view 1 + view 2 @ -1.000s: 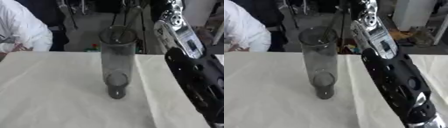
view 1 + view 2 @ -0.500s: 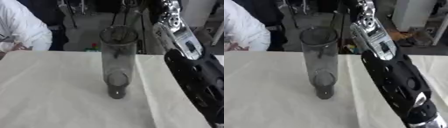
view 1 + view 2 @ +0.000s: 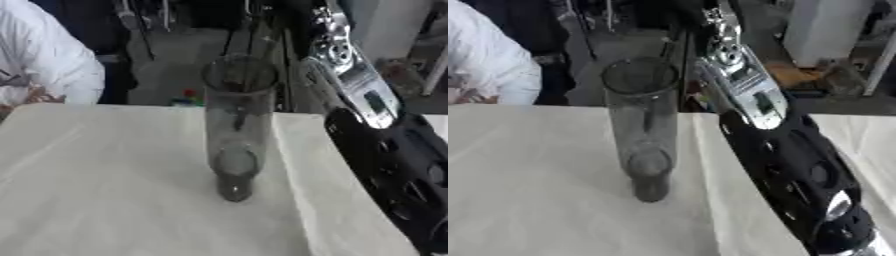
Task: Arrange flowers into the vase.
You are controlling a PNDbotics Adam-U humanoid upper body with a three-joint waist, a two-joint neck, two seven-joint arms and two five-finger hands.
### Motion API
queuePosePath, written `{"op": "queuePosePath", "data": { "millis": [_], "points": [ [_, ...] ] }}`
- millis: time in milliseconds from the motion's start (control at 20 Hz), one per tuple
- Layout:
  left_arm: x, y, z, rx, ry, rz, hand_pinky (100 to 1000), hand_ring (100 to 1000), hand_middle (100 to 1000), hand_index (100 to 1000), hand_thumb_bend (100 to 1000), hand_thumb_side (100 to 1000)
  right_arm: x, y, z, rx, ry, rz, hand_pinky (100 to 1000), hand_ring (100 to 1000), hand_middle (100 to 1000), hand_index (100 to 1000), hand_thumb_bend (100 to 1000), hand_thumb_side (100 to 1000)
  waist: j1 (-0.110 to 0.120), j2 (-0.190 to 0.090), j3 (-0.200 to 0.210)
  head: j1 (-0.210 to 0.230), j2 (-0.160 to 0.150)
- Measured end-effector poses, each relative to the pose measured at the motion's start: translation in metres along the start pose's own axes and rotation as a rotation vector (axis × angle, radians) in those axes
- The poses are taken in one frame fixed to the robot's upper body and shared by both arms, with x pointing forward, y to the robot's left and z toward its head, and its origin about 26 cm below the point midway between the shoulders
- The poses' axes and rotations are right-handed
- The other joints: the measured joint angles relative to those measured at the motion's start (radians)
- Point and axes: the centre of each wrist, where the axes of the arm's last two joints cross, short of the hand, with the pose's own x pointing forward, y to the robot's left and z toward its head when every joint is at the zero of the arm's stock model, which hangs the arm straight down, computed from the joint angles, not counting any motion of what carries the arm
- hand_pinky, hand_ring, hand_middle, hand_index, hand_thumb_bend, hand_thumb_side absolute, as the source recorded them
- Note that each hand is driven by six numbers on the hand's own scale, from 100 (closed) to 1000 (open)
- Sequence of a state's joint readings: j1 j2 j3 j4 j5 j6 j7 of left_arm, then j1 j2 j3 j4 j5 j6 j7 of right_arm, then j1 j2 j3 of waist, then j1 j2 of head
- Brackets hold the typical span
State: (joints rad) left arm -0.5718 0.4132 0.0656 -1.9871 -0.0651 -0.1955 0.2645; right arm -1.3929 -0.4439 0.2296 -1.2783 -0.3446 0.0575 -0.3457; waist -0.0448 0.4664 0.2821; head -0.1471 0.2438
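A tall clear glass vase stands upright on the white tablecloth, near the middle, and a dark stem reaches down into it. No flower heads show in either view. My right arm, black with a silver wrist section, rises from the lower right. It passes just right of the vase and runs up past the top edge, so its hand is cut off from view. My left hand does not show.
The table's far edge runs just behind the vase, with dark floor and metal stands beyond it. A white cabinet stands at the back right. Bare cloth lies left of and in front of the vase.
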Motion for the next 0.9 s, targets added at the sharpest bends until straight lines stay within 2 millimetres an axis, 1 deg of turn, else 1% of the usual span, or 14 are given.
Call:
{"op": "queuePosePath", "data": {
  "millis": [350,600,700,750,800,850,900],
  "points": [
    [0.0002,-0.0002,-0.0005,0.004,-0.002,0.002,805,914,900,960,100,1000,0.0002,0.0044,0.0013,0.015,0.032,-0.012,100,100,100,100,100,255,-0.013,-0.002,0.001,0.003,0.0],
    [0.0002,-0.0002,-0.0005,0.005,-0.004,0.002,804,912,898,959,100,1000,-0.0003,0.0071,0.0028,0.032,0.04,-0.004,100,100,100,100,100,315,-0.02,-0.011,0.003,0.006,-0.001],
    [0.0002,-0.0002,-0.0005,0.005,-0.004,0.002,804,912,897,959,100,1000,-0.0008,0.0081,0.0035,0.043,0.042,0.012,100,100,100,100,100,314,-0.021,-0.012,0.002,0.006,-0.003],
    [0.0002,-0.0002,-0.0005,0.005,-0.004,0.002,804,912,898,959,100,1000,-0.0008,0.0081,0.0036,0.046,0.041,0.021,100,183,100,100,100,312,-0.021,-0.013,0.002,0.008,-0.003],
    [0.0002,-0.0002,-0.0005,0.006,-0.004,0.002,804,912,897,959,100,1000,-0.0008,0.0081,0.0037,0.049,0.041,0.028,134,259,100,100,100,315,-0.022,-0.014,0.002,0.009,-0.003],
    [0.0002,-0.0002,-0.0005,0.006,-0.004,0.003,804,911,897,959,100,1000,-0.0008,0.0081,0.0037,0.05,0.041,0.033,197,299,100,100,100,319,-0.024,-0.016,0.002,0.011,-0.004],
    [0.0002,-0.0002,-0.0005,0.006,-0.003,0.004,804,911,897,959,100,1000,-0.0008,0.008,0.0037,0.052,0.041,0.038,222,305,100,100,100,326,-0.025,-0.018,0.001,0.012,-0.004]
  ]
}}
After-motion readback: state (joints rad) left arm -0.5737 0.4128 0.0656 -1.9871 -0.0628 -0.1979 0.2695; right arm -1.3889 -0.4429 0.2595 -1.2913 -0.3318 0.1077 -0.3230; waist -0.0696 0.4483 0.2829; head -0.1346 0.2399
